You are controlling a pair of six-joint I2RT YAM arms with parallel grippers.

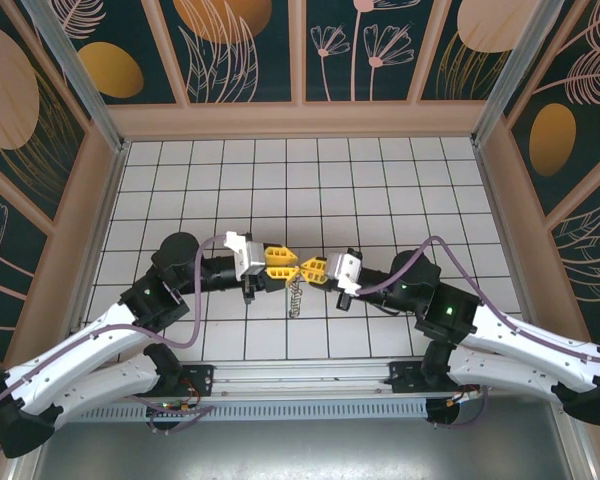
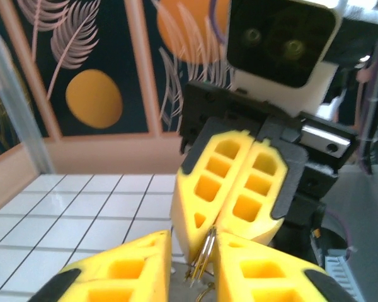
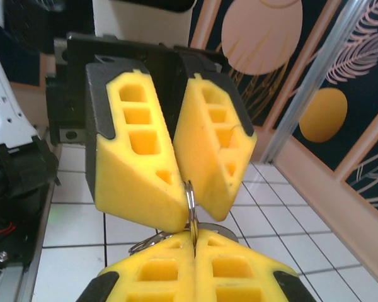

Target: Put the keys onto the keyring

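- I am pressing my right claw (image 3: 194, 238) fully together on the keyring (image 3: 190, 195). In my right wrist view the silvery ring is standing on edge and rising straight up out of the seam between my two yellow fingers.
- My left claw (image 3: 192, 211) is meeting it tip to tip from the other side. Its fingers are forming a narrow V that is opening around the same ring.
- In my left wrist view my left claw (image 2: 194, 245) is standing slightly spread, with a small gap between the fingers. Thin brassy metal strips (image 2: 206, 255) are slanting through that gap, leaning a little to the right at the top. I cannot tell whether they are the ring's wire or a key.
- Just beyond that gap my right claw (image 2: 215, 228) is facing the camera with its fingers flush against each other.
- From above, my left claw (image 1: 294, 266) and right claw (image 1: 305, 271) are touching noses over the middle of the white tiled worktop (image 1: 380, 180), nearer its front edge.
- The keyring (image 1: 295, 295) is hanging from that meeting point as a short string of silvery pieces. Its long axis is running from the claws towards my bases, leaning slightly to the left at its near end.
- The single pieces on the string are looking too small to tell apart.
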